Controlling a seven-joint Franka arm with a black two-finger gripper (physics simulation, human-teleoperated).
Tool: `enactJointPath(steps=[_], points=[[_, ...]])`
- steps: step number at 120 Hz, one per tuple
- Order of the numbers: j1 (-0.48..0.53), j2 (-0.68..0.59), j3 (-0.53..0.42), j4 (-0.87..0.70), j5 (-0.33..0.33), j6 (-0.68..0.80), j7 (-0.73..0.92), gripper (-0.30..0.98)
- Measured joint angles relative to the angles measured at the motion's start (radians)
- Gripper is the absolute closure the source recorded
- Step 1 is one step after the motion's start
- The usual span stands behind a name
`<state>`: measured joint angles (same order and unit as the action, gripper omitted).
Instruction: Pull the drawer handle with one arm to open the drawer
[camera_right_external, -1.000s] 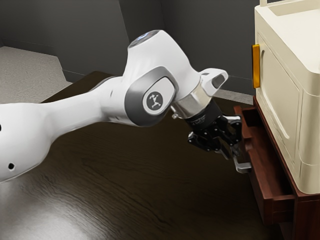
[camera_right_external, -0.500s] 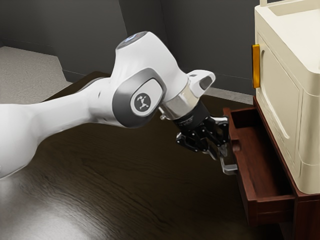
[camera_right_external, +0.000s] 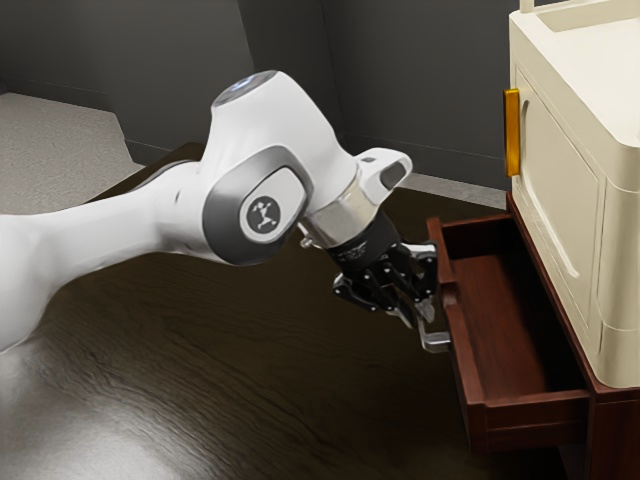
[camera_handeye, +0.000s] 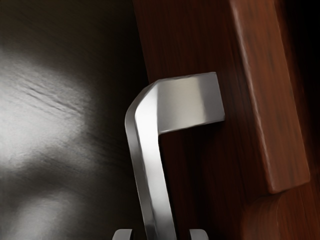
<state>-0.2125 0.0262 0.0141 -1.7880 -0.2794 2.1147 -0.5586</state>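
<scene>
"So, is that drawer (camera_right_external: 462, 355) actually open?"

"Yep, well out of the brown cabinet (camera_right_external: 612, 430). You can look right down inside it in the exterior view. It sits lower than the big cream box (camera_right_external: 568, 210), the one with the yellow handle (camera_right_external: 512, 132) on it."

"And where's the metal handle (camera_right_external: 436, 342)?"

"On the drawer's front, right at the claw (camera_right_external: 420, 318). The wrist view has it close up: a shiny bar with a bend, then a flat bit running into the reddish wood."

"Okay, but is the claw clamped on it?"

"Doesn't look like it, tbh. It's partly spread, one fingertip (camera_handeye: 198, 234) on each side of the bar, and there's a bit of space between each one and the metal. So it straddles the handle rather than squeezing it."

"What about the arm (camera_right_external: 120, 228)?"

"Comes in from the exterior view's left, over the dark wood table (camera_right_external: 250, 370), with the claw angled down toward the drawer front. Pretty neat angle, honestly."
</scene>
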Motion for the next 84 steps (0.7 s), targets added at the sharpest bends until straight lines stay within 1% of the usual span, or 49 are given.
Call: enactJointPath(steps=[51,65,84], points=[[-0.026,-0.043,0.035,-0.052,0.006,-0.005,0.013,0.63],[-0.037,-0.057,0.051,-0.068,0.016,-0.006,0.016,0.63],[-0.028,-0.067,0.065,-0.078,0.023,-0.007,0.018,0.63]])
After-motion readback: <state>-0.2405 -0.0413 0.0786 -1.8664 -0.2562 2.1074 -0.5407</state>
